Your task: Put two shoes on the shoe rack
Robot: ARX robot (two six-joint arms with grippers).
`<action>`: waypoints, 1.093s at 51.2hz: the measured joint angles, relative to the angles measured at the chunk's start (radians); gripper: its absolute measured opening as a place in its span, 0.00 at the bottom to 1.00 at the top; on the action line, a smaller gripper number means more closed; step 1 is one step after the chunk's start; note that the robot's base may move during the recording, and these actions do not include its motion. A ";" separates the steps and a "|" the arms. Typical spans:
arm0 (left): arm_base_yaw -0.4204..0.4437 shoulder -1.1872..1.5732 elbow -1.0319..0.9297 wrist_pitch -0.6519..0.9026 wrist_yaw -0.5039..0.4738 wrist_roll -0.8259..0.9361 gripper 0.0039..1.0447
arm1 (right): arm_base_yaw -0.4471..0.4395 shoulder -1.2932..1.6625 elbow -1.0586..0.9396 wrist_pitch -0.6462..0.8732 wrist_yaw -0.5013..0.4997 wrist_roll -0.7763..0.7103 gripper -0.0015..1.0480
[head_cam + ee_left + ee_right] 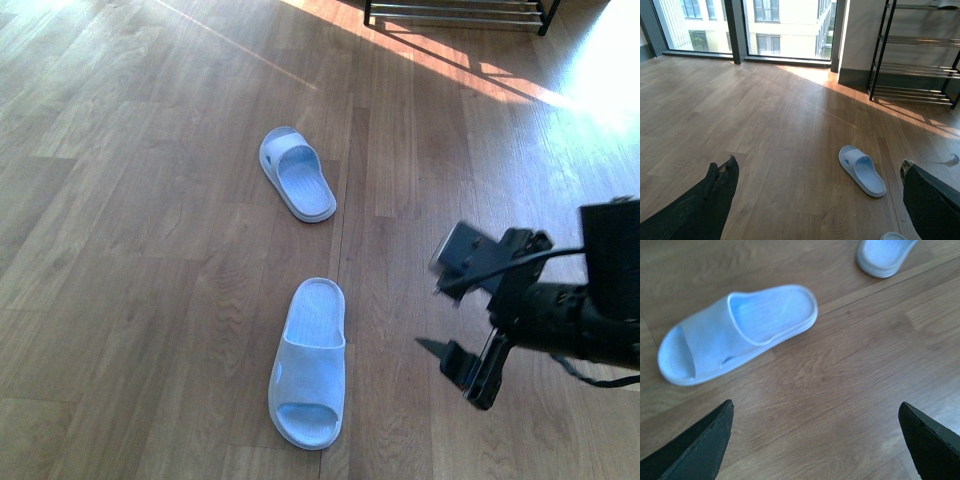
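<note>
The right gripper (447, 300) hangs just beside the near sandal (310, 365), jaws spread wide and empty, and the left gripper (817, 207) gapes likewise.

**Rubber, wood, metal and my own matt black**

The near slide (308, 365) and the far slide (297, 187) look like smooth, matt rubber, finely ribbed on the footbed. The floor (150, 250) is grained wood plank with a soft sheen. The shoe rack (920, 65) has black metal uprights and shiny silver rods. My right claw (445, 305) has matt black fingers (695, 450); on my left claw (818, 160) one fingertip (722, 172) looks frayed and rough.
</note>
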 joint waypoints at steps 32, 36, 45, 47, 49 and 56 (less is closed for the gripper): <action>0.000 0.000 0.000 0.000 0.000 0.000 0.91 | 0.226 0.568 0.511 0.010 -0.009 -0.248 0.91; 0.000 0.000 0.000 0.000 0.000 0.000 0.91 | 0.230 0.572 0.535 -0.047 -0.033 -0.252 0.91; 0.000 0.000 0.000 0.000 0.000 0.000 0.91 | 0.252 0.583 0.583 -0.236 -0.062 -0.320 0.91; 0.000 0.000 0.000 0.000 0.000 0.000 0.91 | 0.255 0.590 0.593 -0.276 -0.060 -0.347 0.91; 0.000 0.000 0.000 0.000 0.000 0.000 0.91 | 0.258 0.595 0.604 -0.317 -0.055 -0.374 0.91; 0.000 0.000 0.000 0.000 0.000 0.000 0.91 | 0.257 0.601 0.630 -0.426 -0.054 -0.434 0.91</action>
